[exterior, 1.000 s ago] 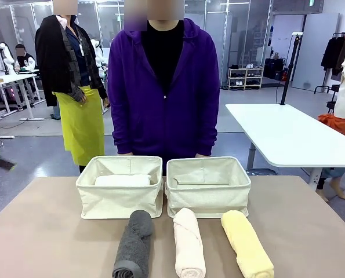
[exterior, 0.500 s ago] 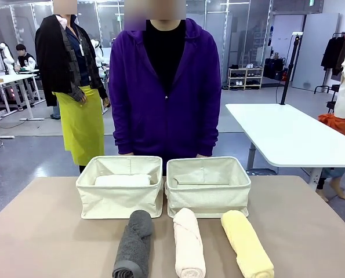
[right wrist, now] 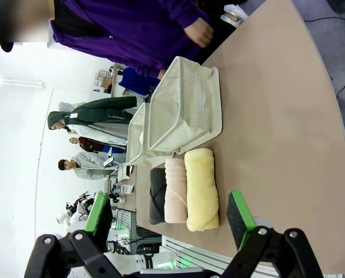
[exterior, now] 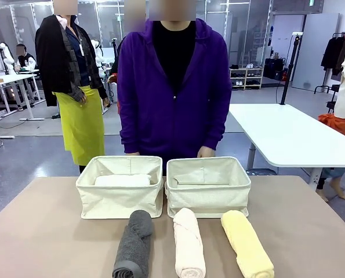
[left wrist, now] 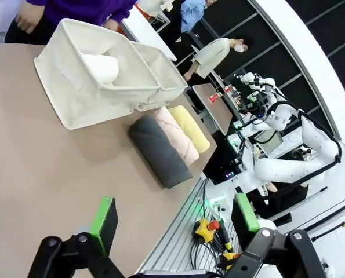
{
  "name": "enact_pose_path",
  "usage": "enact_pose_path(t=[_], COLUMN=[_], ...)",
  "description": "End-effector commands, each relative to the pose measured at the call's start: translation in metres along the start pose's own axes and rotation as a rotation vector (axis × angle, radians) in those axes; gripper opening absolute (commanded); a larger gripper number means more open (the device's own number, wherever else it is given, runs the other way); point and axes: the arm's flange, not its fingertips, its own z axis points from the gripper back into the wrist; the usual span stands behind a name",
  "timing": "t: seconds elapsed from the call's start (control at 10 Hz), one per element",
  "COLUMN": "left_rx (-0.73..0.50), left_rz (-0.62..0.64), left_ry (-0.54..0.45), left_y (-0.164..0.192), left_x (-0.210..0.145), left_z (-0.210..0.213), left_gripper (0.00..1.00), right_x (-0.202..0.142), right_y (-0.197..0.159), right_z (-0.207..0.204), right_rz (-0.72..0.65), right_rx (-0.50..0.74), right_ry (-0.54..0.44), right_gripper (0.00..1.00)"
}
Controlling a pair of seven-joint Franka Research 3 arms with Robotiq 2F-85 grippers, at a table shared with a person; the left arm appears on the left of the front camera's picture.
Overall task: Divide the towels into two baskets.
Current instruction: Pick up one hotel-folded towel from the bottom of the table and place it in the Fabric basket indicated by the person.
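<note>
Grey towel [exterior: 134, 243] apparently ends near table [exterior: 39, 231] edge; bare surface to its left.

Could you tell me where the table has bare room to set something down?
Wide bare table lies left of the left basket and grey towel, and right of the right basket and yellow towel. The middle is crowded: the pink towel lies between those two, all three close to the baskets' near walls.

left basket [exterior: 119, 200] and right basket [exterior: 208, 200] of matt cream woven canvas, white towel [exterior: 123, 180], dark grey towel [exterior: 134, 244], pink towel [exterior: 189, 243] and yellow towel [exterior: 247, 243] in nubby terry cloth, table [exterior: 44, 231] smooth and matt
</note>
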Motion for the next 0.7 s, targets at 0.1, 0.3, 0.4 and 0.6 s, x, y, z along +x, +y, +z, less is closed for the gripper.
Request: enact_pose_path(t=[0.1,0.3,0.4,0.6], left_rx=[-0.009,-0.009,-0.009,-0.009], left_rz=[-0.008,-0.008,-0.008,-0.008], left_ry=[0.000,0.000,0.000,0.000], left_y=[-0.0064,-0.0064,-0.0064,-0.0064], left_x=[-0.0037,-0.0037,-0.0037,-0.0037], left_z=[0.0038,0.0038,0.0038,0.0038], left_gripper=[1.00,1.00,1.00,1.00], right_x=[-0.0015,-0.0015,-0.0015,-0.0015], right_y=[0.0016,0.0016,0.0016,0.0016], right_z=[0.0018,0.0018,0.0018,0.0018], right_rz=[0.012,0.012,0.012,0.012], right_rx=[0.018,0.018,0.018,0.018], right_ry=[-0.009,-0.009,-0.009,-0.009], right_gripper=[1.00,1.00,1.00,1.00])
